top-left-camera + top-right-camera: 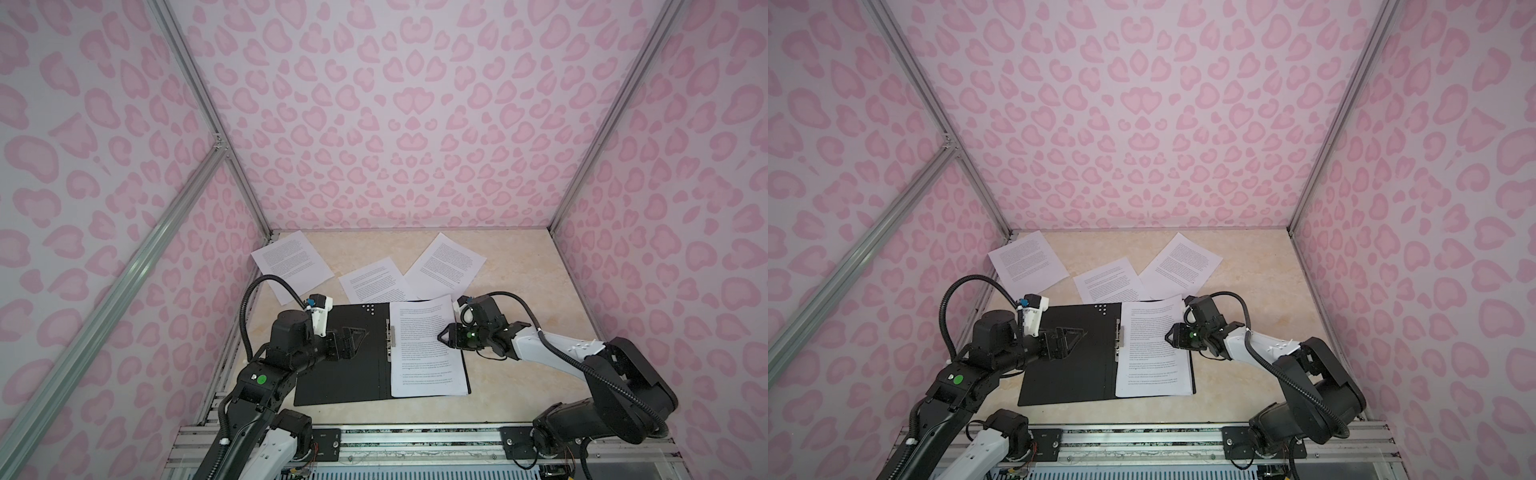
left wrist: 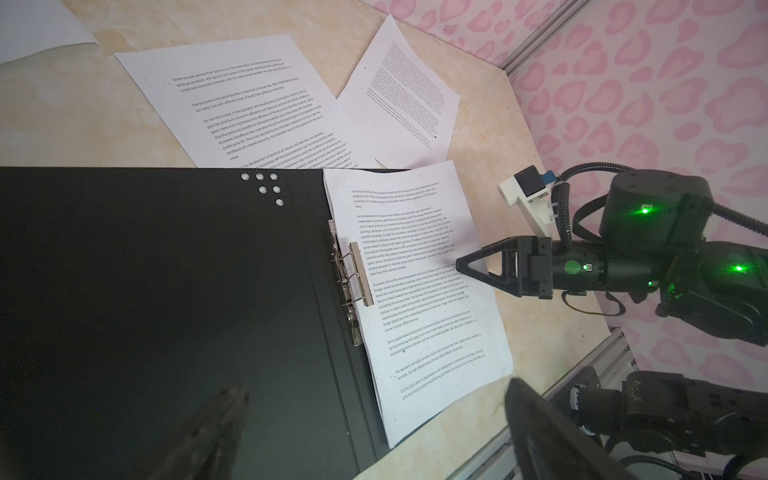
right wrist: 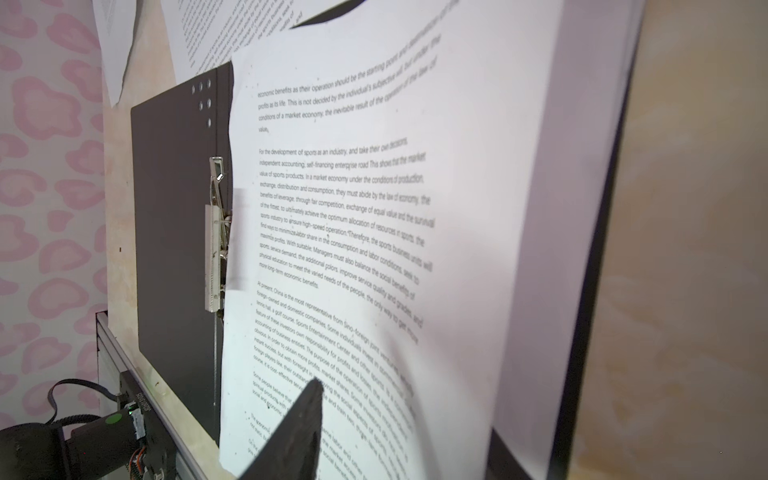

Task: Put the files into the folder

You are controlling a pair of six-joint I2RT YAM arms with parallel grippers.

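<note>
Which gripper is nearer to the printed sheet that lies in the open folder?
Right. The right gripper is over the sheet's right edge. The left gripper is over the folder's bare black left half, across the metal clip from the sheet.

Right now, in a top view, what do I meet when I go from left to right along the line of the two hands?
Left hand, above the black left half of the folder → metal clip → printed sheet lying in the folder → right hand, over that sheet's right part.
</note>
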